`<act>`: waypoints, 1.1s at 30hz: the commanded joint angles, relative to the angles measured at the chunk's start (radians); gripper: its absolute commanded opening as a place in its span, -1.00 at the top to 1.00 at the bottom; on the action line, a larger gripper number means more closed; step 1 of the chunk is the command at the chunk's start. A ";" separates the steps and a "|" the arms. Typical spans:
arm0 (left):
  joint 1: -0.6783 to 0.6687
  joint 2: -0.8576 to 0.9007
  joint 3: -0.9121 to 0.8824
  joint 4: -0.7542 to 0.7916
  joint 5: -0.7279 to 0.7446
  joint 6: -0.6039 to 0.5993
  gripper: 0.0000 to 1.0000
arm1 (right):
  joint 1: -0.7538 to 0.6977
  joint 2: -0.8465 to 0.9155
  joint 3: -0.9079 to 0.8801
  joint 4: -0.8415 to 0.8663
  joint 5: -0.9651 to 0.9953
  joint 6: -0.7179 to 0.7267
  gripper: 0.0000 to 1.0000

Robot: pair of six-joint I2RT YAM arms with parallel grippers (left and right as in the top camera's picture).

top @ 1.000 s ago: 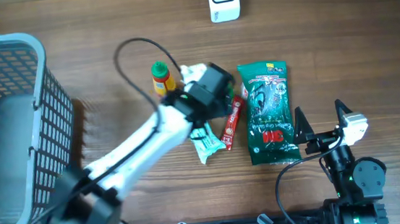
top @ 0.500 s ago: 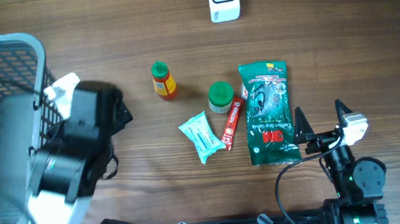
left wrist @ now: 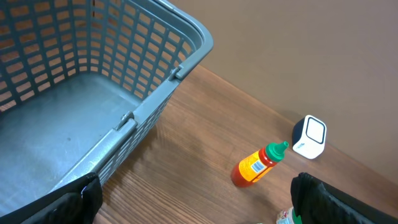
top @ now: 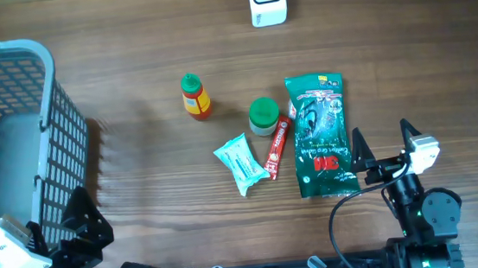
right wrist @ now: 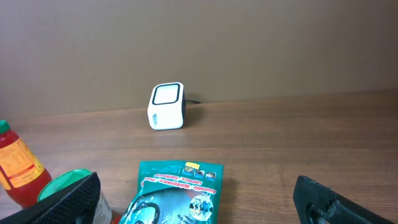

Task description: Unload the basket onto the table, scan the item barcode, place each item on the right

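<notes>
Both grippers stand wide and hold nothing. The left gripper point(left wrist: 196, 206) sits at the lower left by the basket point(top: 46, 66). The right gripper point(top: 382, 142) sits at the lower right, just beside the bag point(top: 320, 134).

The items lie clustered mid-frame, none lifted: bottle point(top: 194, 96), jar point(top: 263, 114), stick point(top: 279, 148), packet point(top: 241, 162) and bag. The scanner point(top: 266, 0) stands at top centre with its window turned toward the arms, likely so a barcode can be held up to it. The bag looks like the right arm's nearest pick.
</notes>
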 commanded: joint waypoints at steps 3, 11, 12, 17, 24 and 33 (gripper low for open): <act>0.007 -0.024 -0.005 0.005 0.001 0.000 -1.00 | 0.003 -0.006 0.000 0.005 0.005 0.019 -0.99; 0.007 -0.145 -0.005 -0.030 -0.091 -0.101 -0.99 | 0.003 -0.006 0.000 0.005 0.005 0.018 -1.00; 0.007 -0.154 -0.005 -0.030 -0.088 -0.101 -1.00 | 0.003 -0.006 0.000 0.005 0.005 0.019 -0.99; 0.086 -0.161 -0.005 -0.037 -0.089 -0.124 -1.00 | 0.003 -0.006 0.000 0.005 0.005 0.019 -0.99; 0.375 -0.162 0.023 -0.080 0.146 -0.002 -1.00 | 0.003 -0.006 0.000 0.005 0.005 0.019 -0.99; 0.397 -0.162 0.023 -0.059 0.332 0.214 -1.00 | 0.003 -0.006 0.000 0.005 0.005 0.019 -0.99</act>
